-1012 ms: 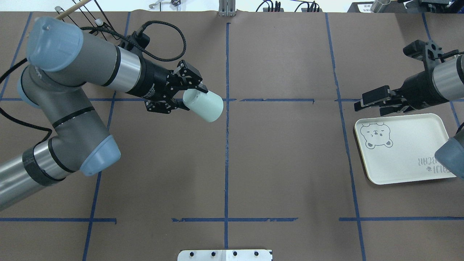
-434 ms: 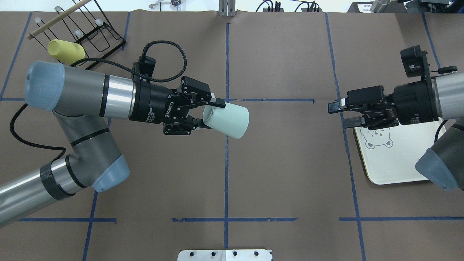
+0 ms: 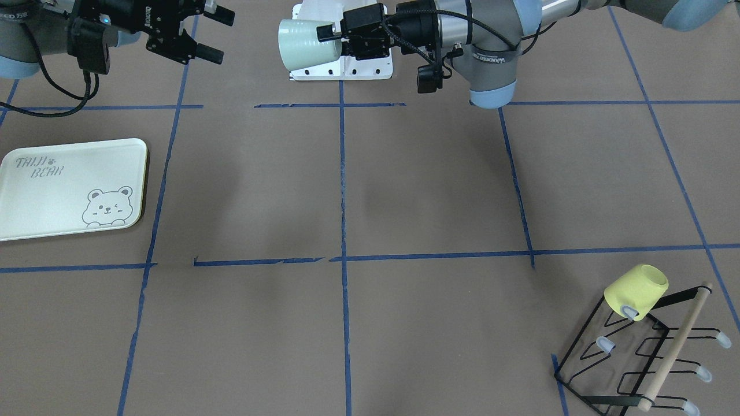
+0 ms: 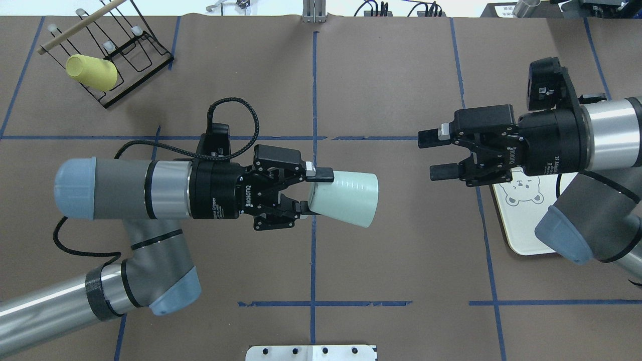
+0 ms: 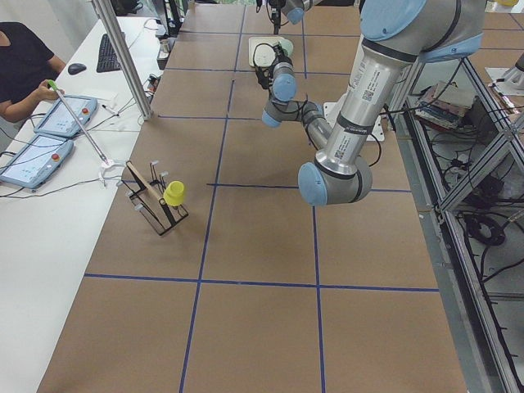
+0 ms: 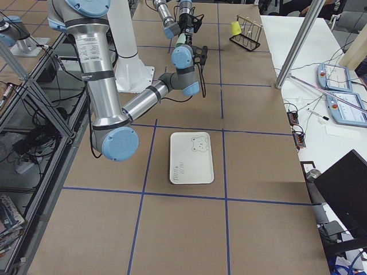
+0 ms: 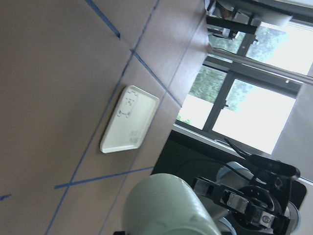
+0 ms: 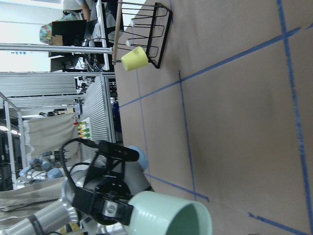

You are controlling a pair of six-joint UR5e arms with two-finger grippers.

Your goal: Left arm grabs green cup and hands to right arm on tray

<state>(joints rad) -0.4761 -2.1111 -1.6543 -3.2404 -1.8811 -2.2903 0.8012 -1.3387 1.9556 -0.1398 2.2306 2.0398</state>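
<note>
My left gripper (image 4: 312,192) is shut on the narrow end of the green cup (image 4: 346,199). It holds the cup on its side above the table's middle, mouth towards my right gripper. The cup also shows in the front view (image 3: 305,37), the left wrist view (image 7: 166,208) and the right wrist view (image 8: 166,215). My right gripper (image 4: 433,154) is open and empty, a short gap to the right of the cup and pointing at it. The tray (image 4: 521,225) lies flat on the table at the right, partly under my right arm; it is bare in the front view (image 3: 63,188).
A black wire rack (image 4: 118,50) with a yellow cup (image 4: 92,71) hung on it and a wooden stick stands at the far left corner. A white mounting plate (image 4: 311,352) is at the near edge. Blue tape lines cross the brown table cover.
My left arm has carried the green cup to the right and nearer, towards the table's centre. My right gripper has moved left, off the tray's edge, towards the cup. The gap between them has narrowed.
</note>
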